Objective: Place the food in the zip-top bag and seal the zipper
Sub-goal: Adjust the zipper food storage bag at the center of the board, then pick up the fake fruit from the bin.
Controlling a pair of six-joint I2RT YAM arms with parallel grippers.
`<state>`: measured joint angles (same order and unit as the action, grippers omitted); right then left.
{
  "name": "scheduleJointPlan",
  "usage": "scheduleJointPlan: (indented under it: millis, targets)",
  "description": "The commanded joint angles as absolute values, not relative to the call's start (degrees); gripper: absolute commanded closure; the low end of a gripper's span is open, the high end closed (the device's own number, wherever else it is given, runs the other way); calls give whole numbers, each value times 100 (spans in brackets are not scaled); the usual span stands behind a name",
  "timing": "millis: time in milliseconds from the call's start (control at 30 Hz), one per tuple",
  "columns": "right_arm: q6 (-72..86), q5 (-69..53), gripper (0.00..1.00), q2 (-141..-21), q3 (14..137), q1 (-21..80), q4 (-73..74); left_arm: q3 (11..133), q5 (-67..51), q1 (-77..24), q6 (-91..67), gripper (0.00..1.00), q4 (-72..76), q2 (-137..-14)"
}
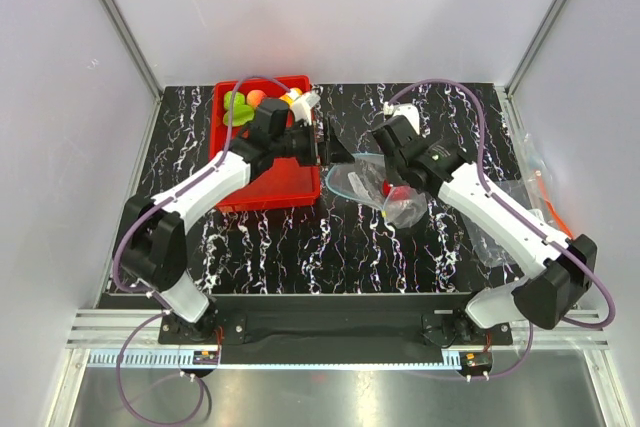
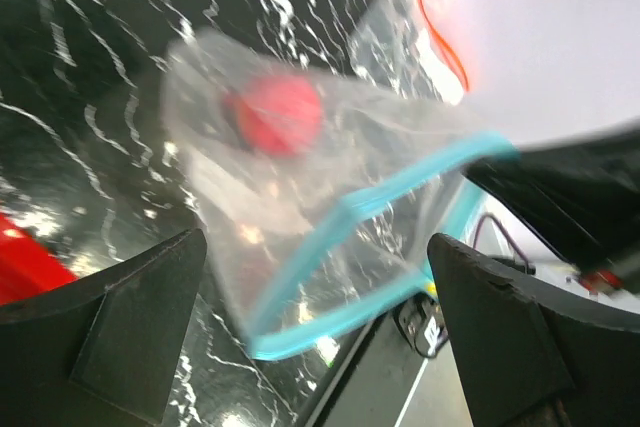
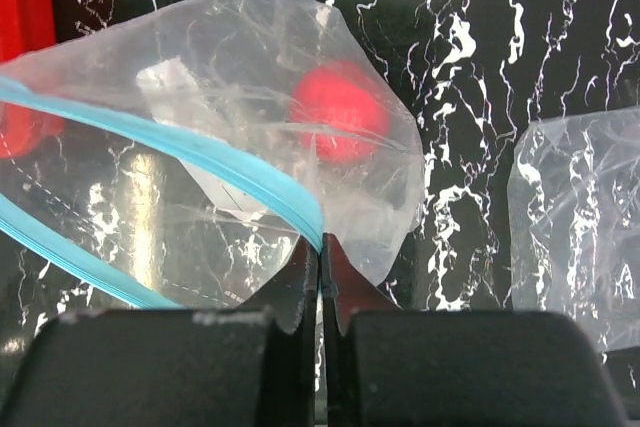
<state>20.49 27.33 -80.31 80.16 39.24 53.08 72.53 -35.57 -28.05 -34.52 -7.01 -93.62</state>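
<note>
The zip-top bag (image 1: 357, 184) hangs above the black marbled table between my two grippers, its mouth open. Its light-blue zipper (image 3: 205, 162) also shows in the left wrist view (image 2: 330, 237). A red apple (image 3: 338, 109) sits inside the bag and shows in the left wrist view too (image 2: 280, 112). My right gripper (image 3: 320, 247) is shut on the zipper edge of the bag. My left gripper (image 2: 315, 252) is open and empty, its jaws wide on either side of the bag's mouth. Green pieces (image 1: 238, 108), the peach (image 1: 257, 97) and a yellow piece (image 1: 293, 101) lie in the red bin (image 1: 268, 192).
The red bin stands at the back left, under my left arm. Other clear plastic with an orange-red strip (image 1: 530, 192) lies at the right edge of the table and shows in the right wrist view (image 3: 575, 227). White walls enclose the table.
</note>
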Motion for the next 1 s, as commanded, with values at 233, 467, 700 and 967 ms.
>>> scheduleJointPlan:
  millis: [233, 467, 700, 967]
  targets:
    - [1802, 2760, 100, -7805, 7858, 3542, 4975, 6751, -3410, -2120, -3778, 1, -159, -8350]
    - [1749, 2725, 100, -7375, 7673, 3463, 5036, 6320, -2068, -459, -4526, 1, 404, -8252]
    - [1670, 2707, 100, -7190, 7541, 3463, 4975, 6398, -731, 149, -6237, 1, 1167, -9568]
    - [1582, 2549, 100, -7198, 7436, 3445, 4773, 6934, 1043, -148, -7031, 1, 809, -10327]
